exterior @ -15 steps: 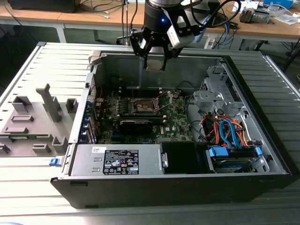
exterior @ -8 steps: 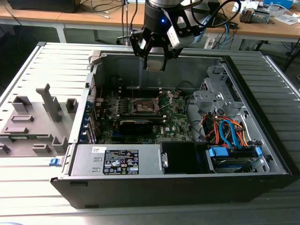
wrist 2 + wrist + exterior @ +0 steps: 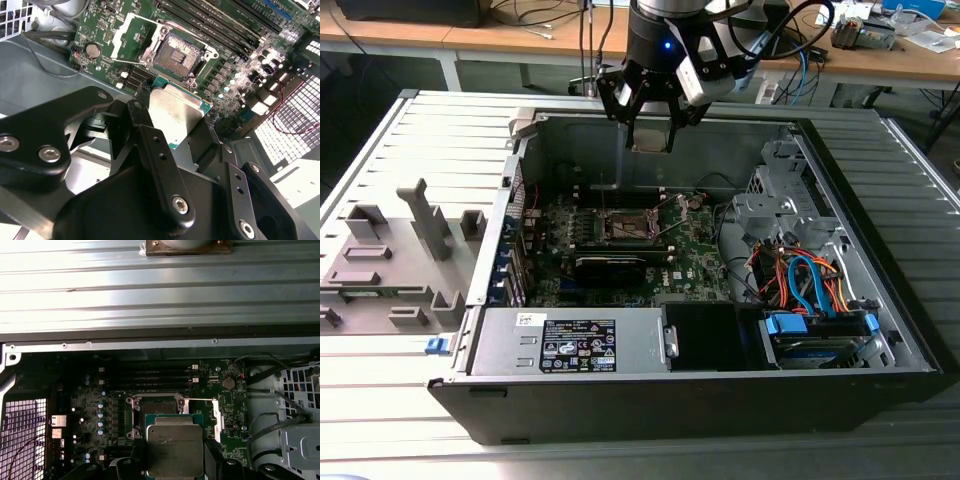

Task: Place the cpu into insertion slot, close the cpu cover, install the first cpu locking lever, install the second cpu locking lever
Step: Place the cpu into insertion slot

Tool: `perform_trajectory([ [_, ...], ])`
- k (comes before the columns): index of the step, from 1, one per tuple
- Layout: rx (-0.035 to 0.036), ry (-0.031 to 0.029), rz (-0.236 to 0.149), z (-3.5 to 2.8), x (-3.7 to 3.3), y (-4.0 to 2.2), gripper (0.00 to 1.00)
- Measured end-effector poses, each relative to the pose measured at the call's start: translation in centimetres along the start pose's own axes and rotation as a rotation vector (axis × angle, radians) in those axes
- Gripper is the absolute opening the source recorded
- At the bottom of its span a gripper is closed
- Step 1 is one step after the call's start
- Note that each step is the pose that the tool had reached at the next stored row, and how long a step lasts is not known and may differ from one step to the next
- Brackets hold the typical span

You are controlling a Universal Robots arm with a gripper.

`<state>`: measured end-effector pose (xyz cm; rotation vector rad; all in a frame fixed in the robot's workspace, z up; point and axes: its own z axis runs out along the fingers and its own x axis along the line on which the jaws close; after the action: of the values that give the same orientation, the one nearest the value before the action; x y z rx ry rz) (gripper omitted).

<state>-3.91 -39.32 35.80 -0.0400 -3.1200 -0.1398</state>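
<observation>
Black metal two-fingered gripper (image 3: 648, 138) clamped on thin square silver-topped cpu (image 3: 172, 112), held aloft. In the exterior view, the square, dark-centred, metal-rimmed insertion slot (image 3: 628, 225) on the green circuit board (image 3: 695, 255) sits at six o'clock from it, apparently empty, well apart.

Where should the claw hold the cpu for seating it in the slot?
By two opposite thin edges, coming from above: the cpu is a flat tile, and the claw holds it that way, leaving the underside free for the insertion slot.
</observation>
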Motion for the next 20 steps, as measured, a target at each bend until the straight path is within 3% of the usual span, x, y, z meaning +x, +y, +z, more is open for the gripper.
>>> perform_trajectory([
  [20, -0.0001, 0.0, 0.0, 0.34, -0.01, -0.3, 0.55],
])
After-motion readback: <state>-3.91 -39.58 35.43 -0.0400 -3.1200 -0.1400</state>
